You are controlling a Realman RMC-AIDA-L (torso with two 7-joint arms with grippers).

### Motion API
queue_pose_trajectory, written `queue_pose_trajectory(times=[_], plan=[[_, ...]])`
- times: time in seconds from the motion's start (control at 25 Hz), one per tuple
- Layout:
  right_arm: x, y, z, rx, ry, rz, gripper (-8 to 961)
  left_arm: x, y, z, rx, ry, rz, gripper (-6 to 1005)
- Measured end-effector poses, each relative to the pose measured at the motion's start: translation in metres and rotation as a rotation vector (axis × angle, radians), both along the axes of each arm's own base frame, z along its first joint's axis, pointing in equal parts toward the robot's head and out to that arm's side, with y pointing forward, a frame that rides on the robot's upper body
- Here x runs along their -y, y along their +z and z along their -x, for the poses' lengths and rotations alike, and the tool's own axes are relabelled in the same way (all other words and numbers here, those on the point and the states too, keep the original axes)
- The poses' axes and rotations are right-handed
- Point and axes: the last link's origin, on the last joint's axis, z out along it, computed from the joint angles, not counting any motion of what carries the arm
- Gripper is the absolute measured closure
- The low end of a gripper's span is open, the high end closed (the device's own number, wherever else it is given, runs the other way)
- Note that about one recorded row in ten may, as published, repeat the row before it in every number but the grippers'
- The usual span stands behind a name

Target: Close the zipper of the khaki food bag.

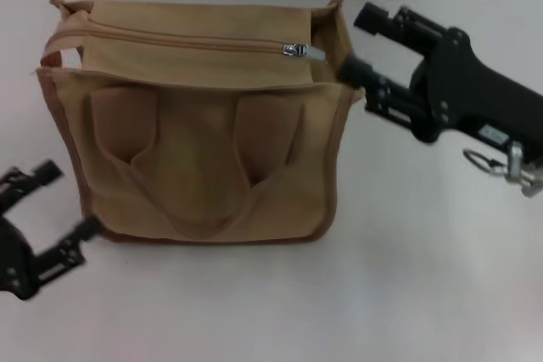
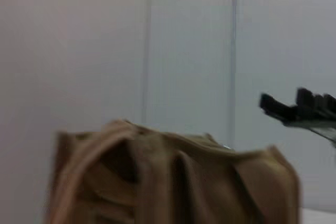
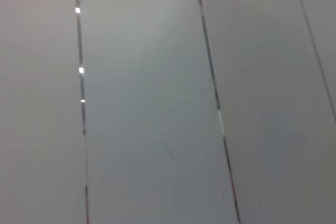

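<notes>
The right claw (image 1: 361, 40), fingers spread, is nearest the zipper (image 1: 191, 41) pull; the zipper seems to run leftward across the bag (image 1: 204, 150).

White tabletop (image 1: 424, 277); pale panelled wall (image 3: 147, 103) with dark vertical seams.

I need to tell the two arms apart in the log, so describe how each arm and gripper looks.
The right gripper has black, angular fingers built from open linkage bars, on a thick matte-black wrist carrying a small white label and a silver metal ring with a clip. The left gripper is the same black skeletal linkage design; its arm is mostly out of frame.
</notes>
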Motion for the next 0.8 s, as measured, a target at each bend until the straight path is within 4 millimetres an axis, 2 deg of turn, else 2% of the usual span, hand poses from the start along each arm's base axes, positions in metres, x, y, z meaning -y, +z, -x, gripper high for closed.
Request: queue_pose_trajectory(times=[0.16,0.2,0.36,0.64,0.8], plan=[[0.023,-0.008,-0.002,0.036,0.117,-0.004,295,-0.002,-0.004,-0.003,-0.016,-0.028,0.043,199],[0.029,-0.012,-0.003,0.052,0.148,0.007,294,-0.011,-0.011,-0.011,-0.035,-0.088,0.109,199],[0.048,-0.026,-0.004,0.119,0.253,0.097,293,-0.025,-0.021,-0.023,-0.051,-0.153,0.189,199],[0.055,-0.048,-0.015,0.254,0.218,0.216,290,-0.043,-0.029,-0.040,-0.078,-0.227,0.320,199],[0.060,-0.057,-0.024,0.330,0.207,0.257,288,-0.044,-0.035,-0.047,-0.110,-0.282,0.431,199]])
